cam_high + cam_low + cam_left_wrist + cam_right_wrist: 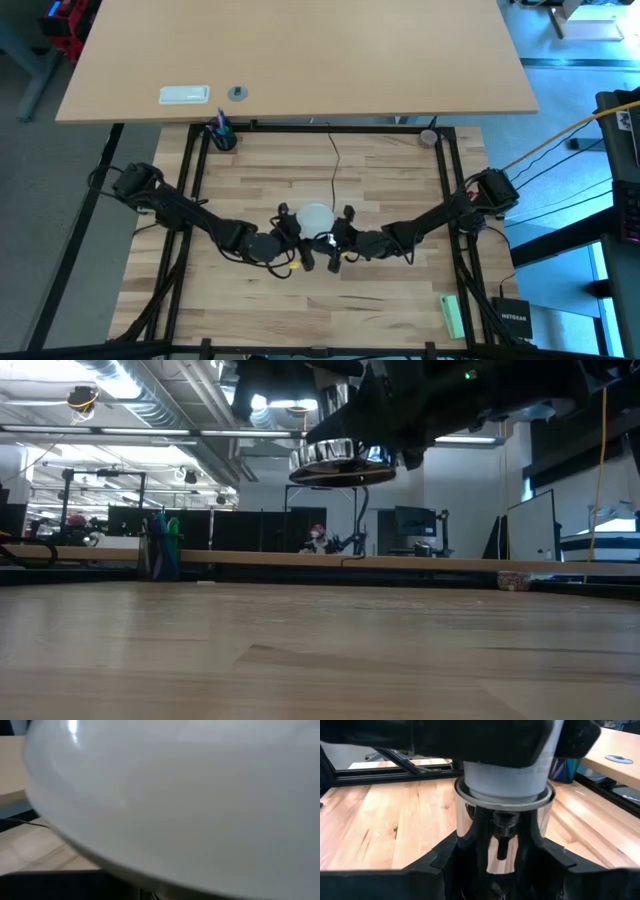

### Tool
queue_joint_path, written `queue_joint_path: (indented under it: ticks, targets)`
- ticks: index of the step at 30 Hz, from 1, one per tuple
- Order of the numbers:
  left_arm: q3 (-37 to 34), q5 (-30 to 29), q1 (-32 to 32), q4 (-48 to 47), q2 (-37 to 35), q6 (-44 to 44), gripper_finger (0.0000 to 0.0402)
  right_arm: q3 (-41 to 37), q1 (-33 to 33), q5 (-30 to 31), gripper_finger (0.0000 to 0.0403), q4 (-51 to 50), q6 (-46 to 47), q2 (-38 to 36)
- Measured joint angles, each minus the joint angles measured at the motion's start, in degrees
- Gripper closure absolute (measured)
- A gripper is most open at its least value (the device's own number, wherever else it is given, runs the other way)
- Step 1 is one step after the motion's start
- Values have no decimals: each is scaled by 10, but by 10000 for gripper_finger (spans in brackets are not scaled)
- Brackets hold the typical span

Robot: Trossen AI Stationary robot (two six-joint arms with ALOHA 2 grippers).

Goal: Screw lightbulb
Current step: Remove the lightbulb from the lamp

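Lightbulb: We saw one frosted white lightbulb [316, 215] held in the air above the middle of the table [400, 300], its neck sunk into the mouth of the socket, as the right wrist view showed.
Socket: One shiny silver socket [502, 827] sat directly beneath the bulb, hanging clear of the tabletop in the low view, with a thin black cord [333, 160] running from it toward the table's far edge.
Left claw: We found the left gripper [290, 232] touching the bulb on its left side, fingers drawn together on the glass dome, which filled that arm's own camera.
Right claw: The right gripper [500, 862] stood just right of the bulb, its two fingers clamped on the socket's polished wall from either side.
Step in hand: We judged the bulb to be mid-threading. To do it well, the socket should stay rigid and square under the bulb, while the dome is turned about its own axis with light pressure, so the thread does not cross or the glass slip.
Count: One bulb, one socket, one cord, two arms.
Farther off: A green block [452, 315] lay at the table's near right corner, well apart from the bulb.
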Motion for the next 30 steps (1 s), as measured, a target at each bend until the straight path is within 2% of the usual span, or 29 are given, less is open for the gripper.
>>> queue_joint_path:
  ticks: [3,8,12,16,19,24,30]
  targets:
    - [0,25,5,0,1,17,260,-1,0,0,227,-2,-3,0]
    - [0,107,7,-29,-29,33,161,-1,1,-11,227,-2,-36,0]
    - [0,195,13,-126,-89,18,115,-1,0,-41,227,-2,-35,0]
    - [0,244,19,-219,-138,42,104,-2,-1,-123,227,21,-67,1]
    - [0,293,35,-219,-145,96,102,-2,-2,-197,227,54,-73,1]
    - [0,427,64,-149,-113,155,101,-2,-9,-291,227,96,-70,1]
    - [0,586,96,-42,-78,172,101,-2,-9,-325,227,93,-70,1]
